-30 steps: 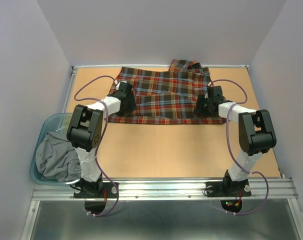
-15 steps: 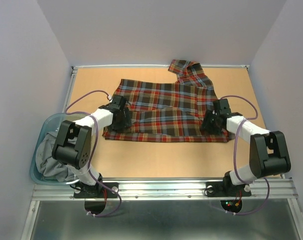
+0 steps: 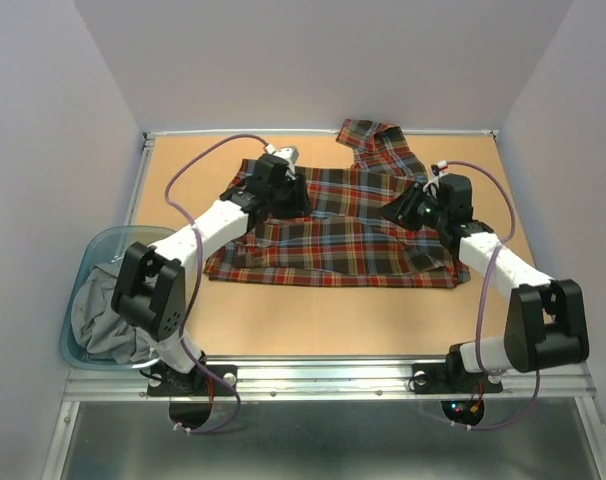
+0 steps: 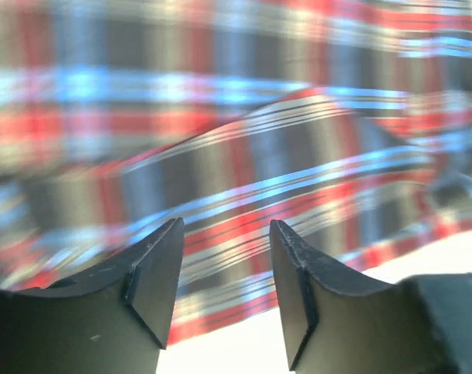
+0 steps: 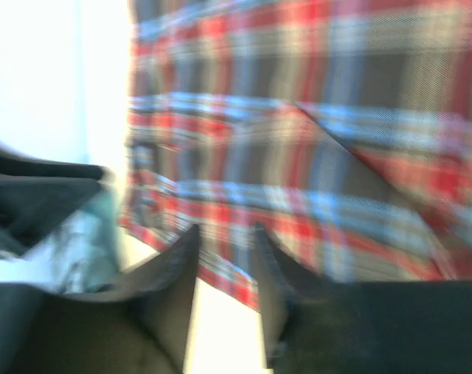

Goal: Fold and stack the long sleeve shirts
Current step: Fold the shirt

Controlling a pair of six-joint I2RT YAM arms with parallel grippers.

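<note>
One of the long sleeve shirts, a red, brown, navy and yellow plaid flannel (image 3: 333,235), lies folded into a wide band across the middle of the table, with a sleeve reaching toward the back. My left gripper (image 3: 288,198) hovers over the shirt's left part. In the left wrist view it (image 4: 224,288) is open with only plaid cloth (image 4: 244,140) beyond its fingers. My right gripper (image 3: 401,212) hangs over the shirt's right part. The blurred right wrist view shows it (image 5: 224,280) open and empty above the plaid cloth (image 5: 322,156).
A teal bin (image 3: 83,255) stands off the table's left side, holding a crumpled grey garment (image 3: 108,315). Bare tan tabletop (image 3: 323,320) lies between the shirt and the arm bases. Grey walls close in the table on three sides.
Both grippers drew the shirt's near edge toward the arm bases and have lifted above the shirt. Both jaws have narrowed somewhat.
</note>
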